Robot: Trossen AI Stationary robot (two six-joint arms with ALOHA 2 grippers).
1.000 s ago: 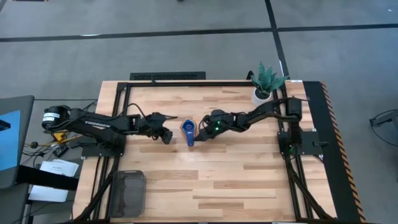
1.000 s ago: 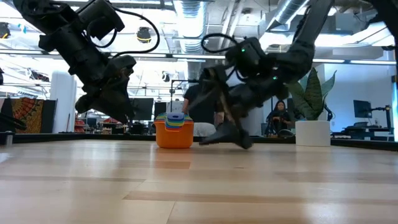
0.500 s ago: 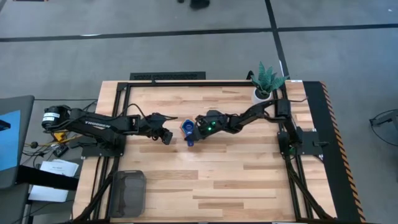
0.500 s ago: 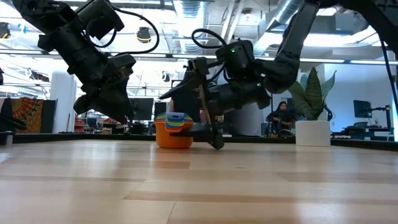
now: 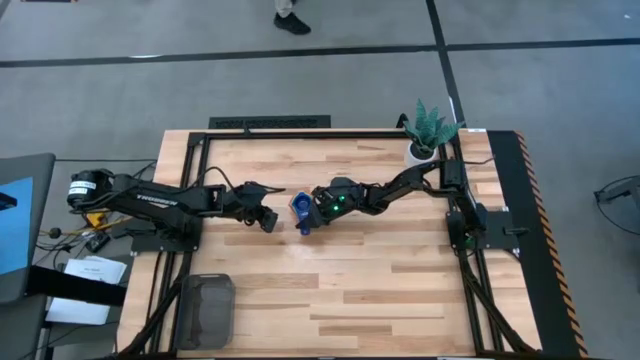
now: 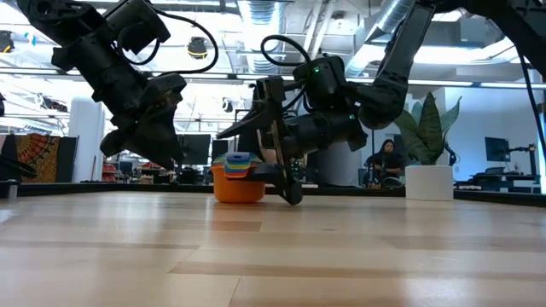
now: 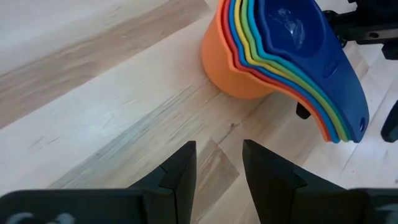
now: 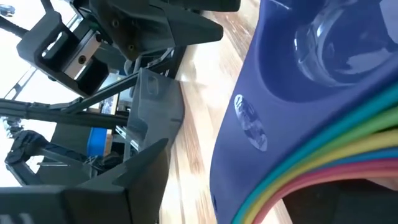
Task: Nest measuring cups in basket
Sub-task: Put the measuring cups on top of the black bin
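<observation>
The measuring cups (image 5: 300, 208) stand nested in one stack mid-table, orange outermost and dark blue on top (image 7: 280, 56), the orange cup's base on the wood. Their handles (image 7: 339, 106) fan out toward the near right. My right gripper (image 5: 310, 211) is open at those handles, coming nearly level from the right, one finger (image 8: 146, 149) beside the dark blue handle (image 8: 249, 124). My left gripper (image 7: 217, 162) is open just left of the stack, above the table, holding nothing. The basket (image 5: 207, 308) sits at the near left corner. My right gripper has its fingers on either side of the stacked handles (image 7: 339, 106), coming from the table's right. Bare wood shows between one finger (image 8: 146, 149) and the dark blue handle. The stack hides the other finger, so I cannot tell whether the gripper touches the cups.
A white plant pot (image 5: 421, 152) stands at the far right, behind the right arm. A black frame runs along the table's edges (image 5: 268, 133). Bare wood lies between the stack and the basket and over the near half.
My right gripper has moved toward the table's left and tipped further, bringing its fingers up around the handles of the cup stack. The stack has stayed where it was.
</observation>
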